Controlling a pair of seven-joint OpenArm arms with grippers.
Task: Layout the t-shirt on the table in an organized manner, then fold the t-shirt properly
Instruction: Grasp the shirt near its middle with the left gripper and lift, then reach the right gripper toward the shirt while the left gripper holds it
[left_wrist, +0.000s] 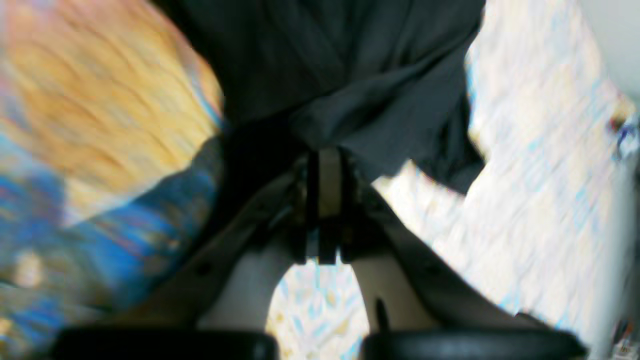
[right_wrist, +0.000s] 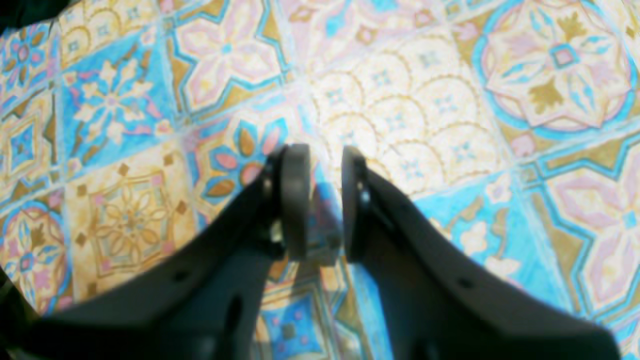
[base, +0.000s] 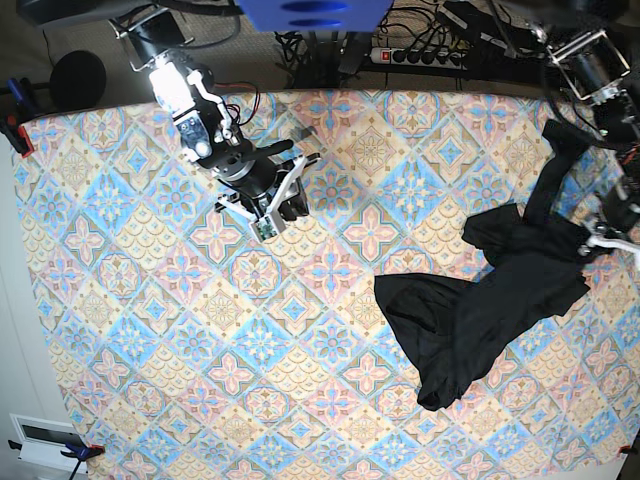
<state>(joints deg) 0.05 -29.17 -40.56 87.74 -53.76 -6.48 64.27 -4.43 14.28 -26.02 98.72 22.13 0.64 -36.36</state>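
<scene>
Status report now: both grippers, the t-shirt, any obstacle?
Left gripper shut on t-shirt, lifting one edge. Right gripper open, empty, above bare table. No obstacle seen.

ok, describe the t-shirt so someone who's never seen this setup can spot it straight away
Start from the table, covered in a pastel floral tile-patterned cloth. Go to its side under the left gripper, which is shut on a fold of fabric. The t-shirt is the crumpled heap there, one end lifted: the only plain black thing on the pattern.
</scene>
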